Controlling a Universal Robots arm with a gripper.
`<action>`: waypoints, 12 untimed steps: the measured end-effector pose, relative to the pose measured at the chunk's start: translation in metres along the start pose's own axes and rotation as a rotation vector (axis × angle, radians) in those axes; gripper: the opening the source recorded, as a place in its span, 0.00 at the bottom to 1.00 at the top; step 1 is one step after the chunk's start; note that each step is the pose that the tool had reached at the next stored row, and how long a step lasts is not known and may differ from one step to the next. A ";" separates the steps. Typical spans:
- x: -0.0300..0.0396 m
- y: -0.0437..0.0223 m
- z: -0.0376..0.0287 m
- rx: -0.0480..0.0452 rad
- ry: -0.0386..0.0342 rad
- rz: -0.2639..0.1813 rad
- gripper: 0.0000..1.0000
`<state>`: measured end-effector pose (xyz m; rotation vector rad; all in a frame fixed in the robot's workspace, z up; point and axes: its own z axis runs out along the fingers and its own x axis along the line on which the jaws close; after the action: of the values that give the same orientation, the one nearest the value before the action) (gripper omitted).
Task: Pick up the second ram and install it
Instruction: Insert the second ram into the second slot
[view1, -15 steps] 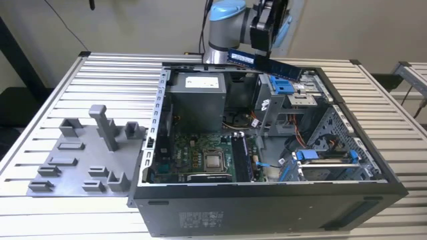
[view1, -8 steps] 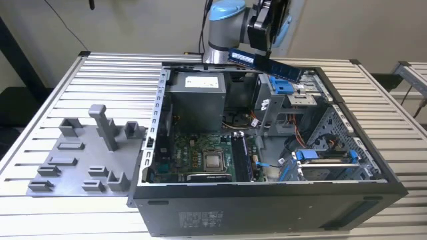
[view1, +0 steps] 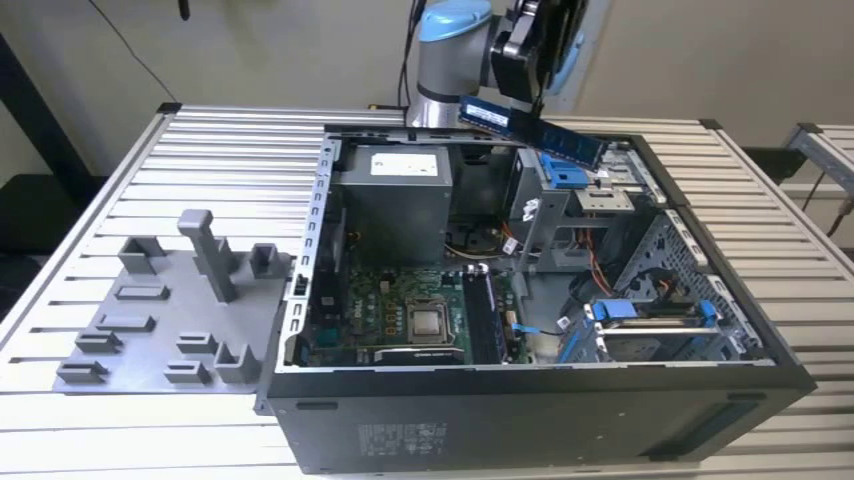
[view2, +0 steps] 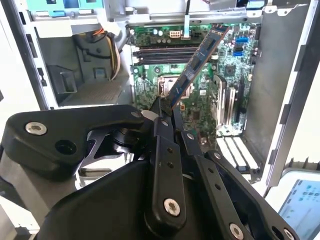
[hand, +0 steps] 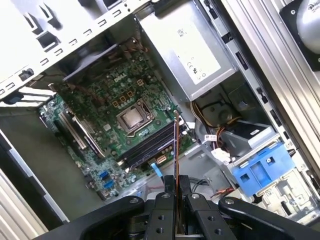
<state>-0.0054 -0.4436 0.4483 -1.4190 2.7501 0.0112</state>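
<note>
The second ram (view1: 537, 132) is a long blue-green stick with dark chips, held tilted in the air above the back of the open computer case (view1: 534, 400). My gripper (view1: 523, 110) is shut on it near the middle of its length. In the second wrist view the ram (view2: 197, 62) slants away from the gripper (view2: 165, 107) over the motherboard. In the first wrist view the ram (hand: 176, 145) shows edge-on, rising from the gripper (hand: 177, 181) and crossing the long black slots (hand: 145, 145) far below.
Inside the case are the grey power-supply box (view1: 394, 165), the bare processor (view1: 430, 322), loose cables and a blue drive bracket (hand: 262, 167). A grey plate of holder blocks (view1: 160, 320) lies on the slatted table at the exterior view's left.
</note>
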 end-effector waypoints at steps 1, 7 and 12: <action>0.0000 0.0000 0.0000 0.0004 0.0001 0.008 0.15; 0.0000 0.0000 0.0001 0.0037 0.0013 0.080 0.15; 0.0000 0.0000 0.0002 0.0075 0.0026 0.166 0.15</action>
<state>-0.0054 -0.4436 0.4481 -1.1857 2.8581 0.0051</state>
